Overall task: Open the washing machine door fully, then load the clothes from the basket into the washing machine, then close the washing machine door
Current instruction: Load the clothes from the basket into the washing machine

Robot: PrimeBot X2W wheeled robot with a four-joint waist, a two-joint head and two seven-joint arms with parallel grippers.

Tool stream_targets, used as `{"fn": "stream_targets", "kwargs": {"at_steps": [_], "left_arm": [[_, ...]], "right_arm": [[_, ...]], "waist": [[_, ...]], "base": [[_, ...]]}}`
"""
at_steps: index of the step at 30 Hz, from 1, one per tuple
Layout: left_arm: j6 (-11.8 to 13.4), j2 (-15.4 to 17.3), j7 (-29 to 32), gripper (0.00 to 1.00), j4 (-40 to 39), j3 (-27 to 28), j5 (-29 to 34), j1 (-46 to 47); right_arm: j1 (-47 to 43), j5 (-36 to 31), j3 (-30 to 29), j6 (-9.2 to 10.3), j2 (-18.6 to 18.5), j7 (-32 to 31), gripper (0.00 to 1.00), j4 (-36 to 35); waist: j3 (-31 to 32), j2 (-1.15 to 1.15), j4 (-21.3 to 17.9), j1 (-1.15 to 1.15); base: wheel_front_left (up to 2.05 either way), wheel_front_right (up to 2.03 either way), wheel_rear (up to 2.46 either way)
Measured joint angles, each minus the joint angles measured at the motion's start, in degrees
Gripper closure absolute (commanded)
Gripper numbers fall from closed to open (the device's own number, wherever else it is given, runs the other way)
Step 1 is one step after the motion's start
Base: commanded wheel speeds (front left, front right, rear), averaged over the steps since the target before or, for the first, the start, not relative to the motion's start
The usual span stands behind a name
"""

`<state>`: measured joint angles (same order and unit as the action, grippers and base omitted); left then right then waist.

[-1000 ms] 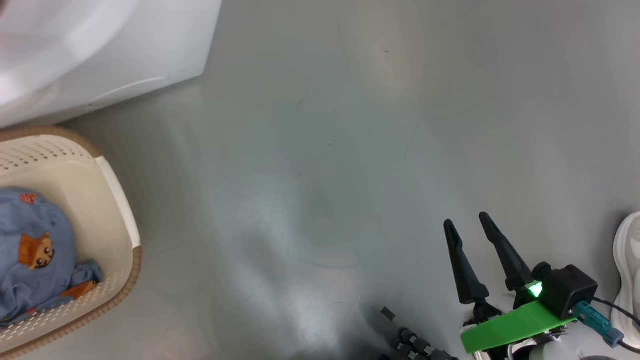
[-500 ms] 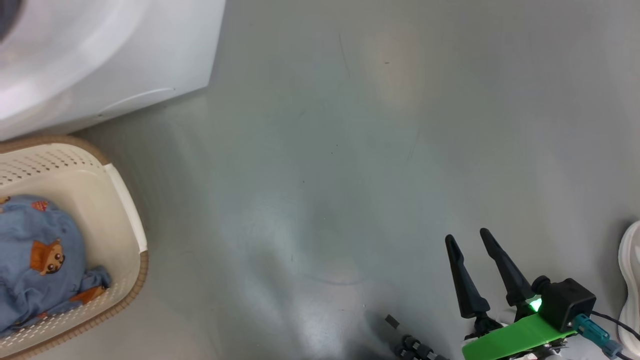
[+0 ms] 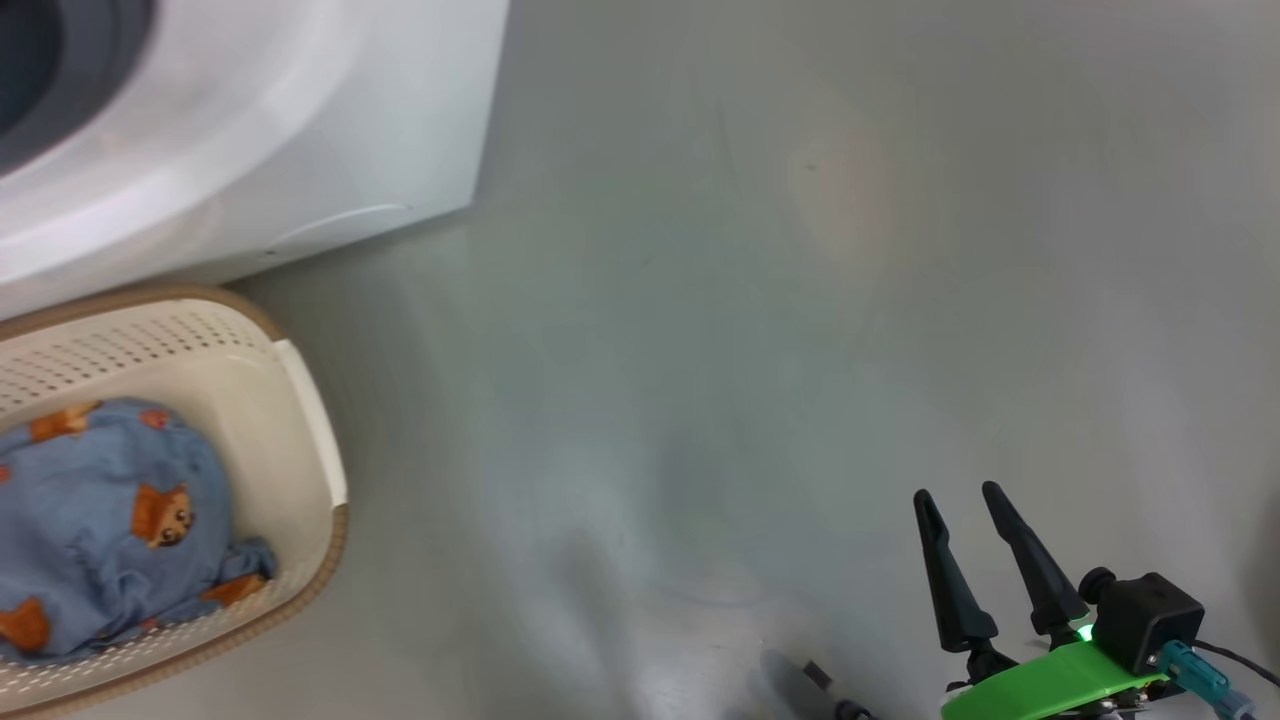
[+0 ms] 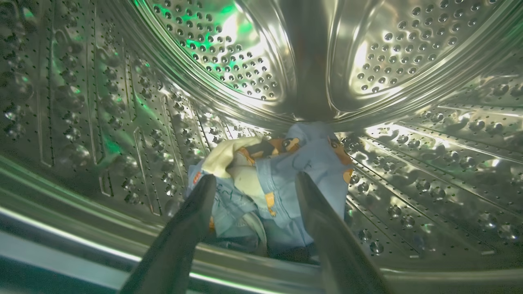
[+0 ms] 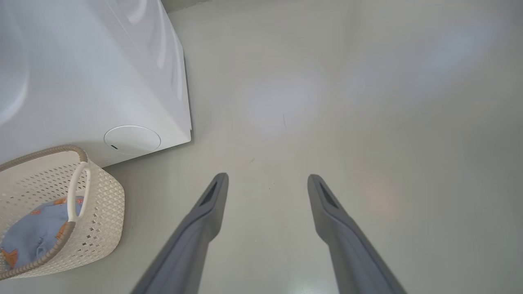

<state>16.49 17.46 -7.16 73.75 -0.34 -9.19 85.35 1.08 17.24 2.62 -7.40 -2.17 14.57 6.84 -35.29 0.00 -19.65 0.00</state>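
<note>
The washing machine (image 3: 300,130) stands at the top left of the head view, with the grey seal ring (image 3: 60,70) of its opening showing; its door is out of view. Inside the steel drum (image 4: 102,102), my left gripper (image 4: 254,179) is open, its fingers on either side of a blue animal-print bundle of clothes (image 4: 314,151) lying on the drum's bottom. The cream basket (image 3: 310,430) sits in front of the machine and holds more blue clothes (image 3: 110,520). My right gripper (image 3: 956,493) hangs open and empty over the floor, far right of the basket (image 5: 102,196).
Bare grey floor (image 3: 750,300) stretches right of the machine and basket. A round flap (image 5: 132,139) sits low on the machine's front. A small dark part (image 3: 815,675) shows at the bottom edge near my right arm.
The whole head picture has slid right and down, so the camera has moved; more of the machine's opening shows now. My right gripper stays open. The basket's clothes lie as before.
</note>
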Motion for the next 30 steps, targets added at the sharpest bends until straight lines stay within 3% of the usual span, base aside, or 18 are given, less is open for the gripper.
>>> {"fn": "stream_targets", "kwargs": {"at_steps": [10, 19, 30], "left_arm": [[0.8, -5.8, -5.6, 0.00, 0.4, 1.6, -3.6, -6.2], [-2.1, -9.3, -7.3, 0.00, -1.4, 1.9, -5.5, -13.6], [-5.9, -13.2, -7.5, 0.00, -14.1, 1.5, -5.7, -28.7]], "right_arm": [[0.3, -0.5, -1.0, 0.00, -0.1, 0.0, 0.00, 0.3], [1.5, -1.2, -1.3, 0.00, -0.2, 0.0, 0.00, 0.1], [1.2, -3.2, -1.7, 0.00, -0.2, 0.0, 0.00, -0.4]], "waist": [[3.3, 0.00, 4.0, 0.00], [7.9, 0.00, 7.6, 0.00], [15.6, 0.00, 11.1, 0.00]], "base": [[0.00, 0.00, 0.00], [0.00, 0.00, 0.00], [0.00, 0.00, 0.00]]}}
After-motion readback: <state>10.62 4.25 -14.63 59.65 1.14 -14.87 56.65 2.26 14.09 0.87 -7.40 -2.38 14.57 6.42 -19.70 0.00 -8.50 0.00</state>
